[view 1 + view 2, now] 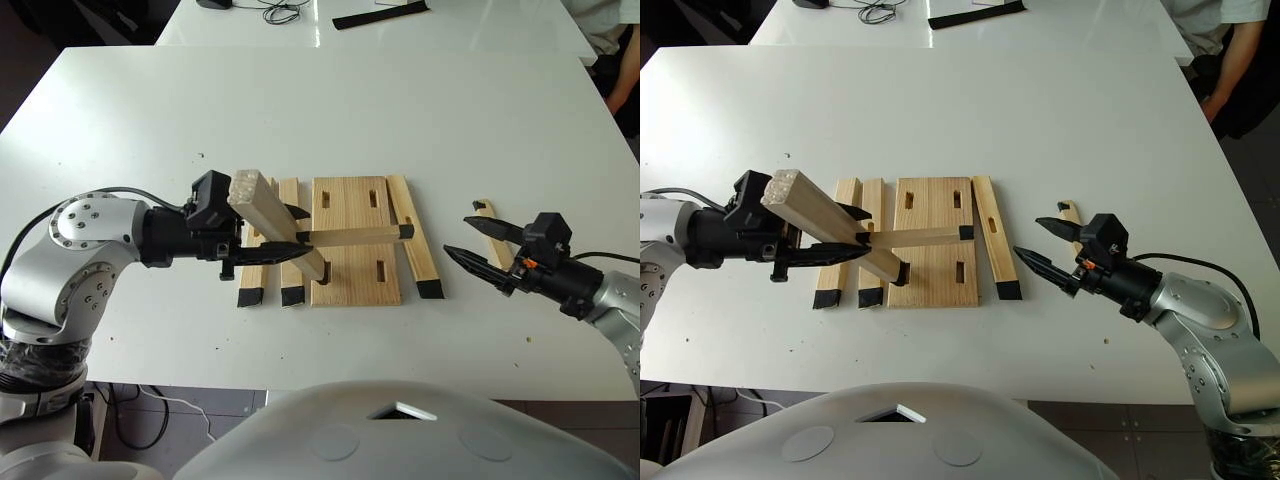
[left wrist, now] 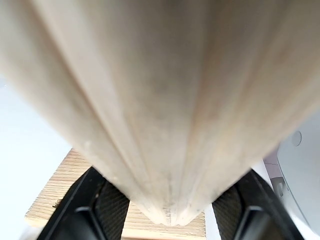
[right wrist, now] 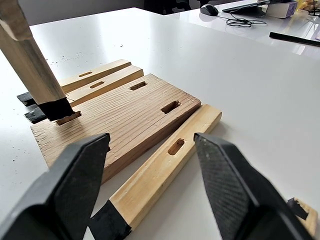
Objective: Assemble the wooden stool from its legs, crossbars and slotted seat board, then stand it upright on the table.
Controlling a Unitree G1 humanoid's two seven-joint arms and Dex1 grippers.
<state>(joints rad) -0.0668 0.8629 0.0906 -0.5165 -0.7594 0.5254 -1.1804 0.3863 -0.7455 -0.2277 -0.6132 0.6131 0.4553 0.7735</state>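
Observation:
The slotted seat board lies flat mid-table. My left gripper is shut on a wooden leg, held tilted with its black-tipped lower end at the board's near-left slot. A thin crossbar reaches from that leg across the board. Two legs lie left of the board and one leg lies right of it. My right gripper hovers open just right of that leg, holding nothing. In the left wrist view the held leg sits between the dark fingers.
A short wooden piece with a black end lies behind my right gripper. A second table at the back carries cables and a black strip. Bare white tabletop stretches beyond the parts.

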